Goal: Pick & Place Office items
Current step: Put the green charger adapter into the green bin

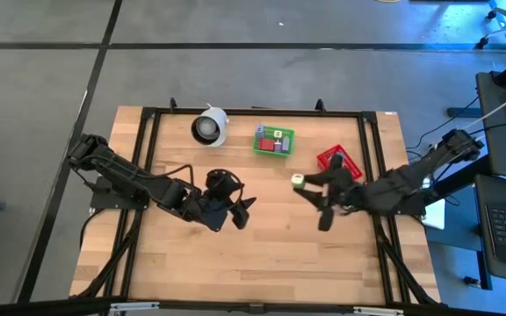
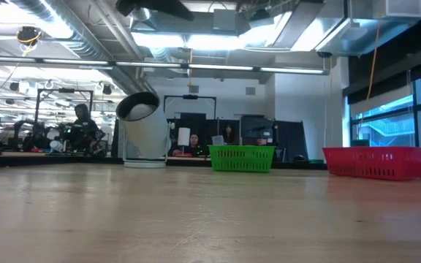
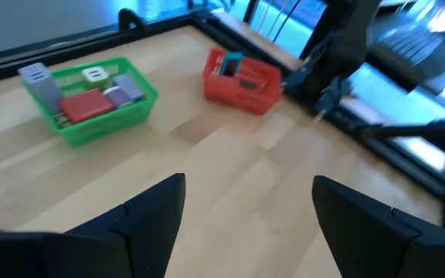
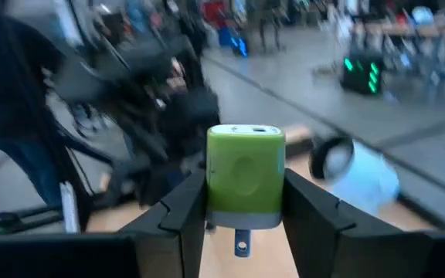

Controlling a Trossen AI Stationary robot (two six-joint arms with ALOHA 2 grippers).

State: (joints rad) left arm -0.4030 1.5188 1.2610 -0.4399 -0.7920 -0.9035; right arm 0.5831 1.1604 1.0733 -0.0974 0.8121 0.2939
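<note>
Gripping a small green block (image 4: 246,176) between its two fingers, the right hand (image 1: 299,183) is hovering above the bench (image 1: 271,254), just beside the red basket (image 1: 339,161) on the side toward the bench's middle; in the high view the block (image 1: 298,181) is showing as a pale speck at the fingertips. The green basket (image 1: 273,141) is sitting near the red basket, along the same far edge, and is holding a red packet (image 3: 87,104), a lavender block (image 3: 41,81) and a white piece (image 3: 93,74). A teal piece (image 3: 230,63) is resting inside the red basket. The white canister (image 1: 209,126) is sitting farther from the red basket than the green one is, beyond it along that edge. The left hand (image 1: 235,209) is hanging with its fingers spread wide and nothing between them, well apart from the red basket, over the bench's middle.
</note>
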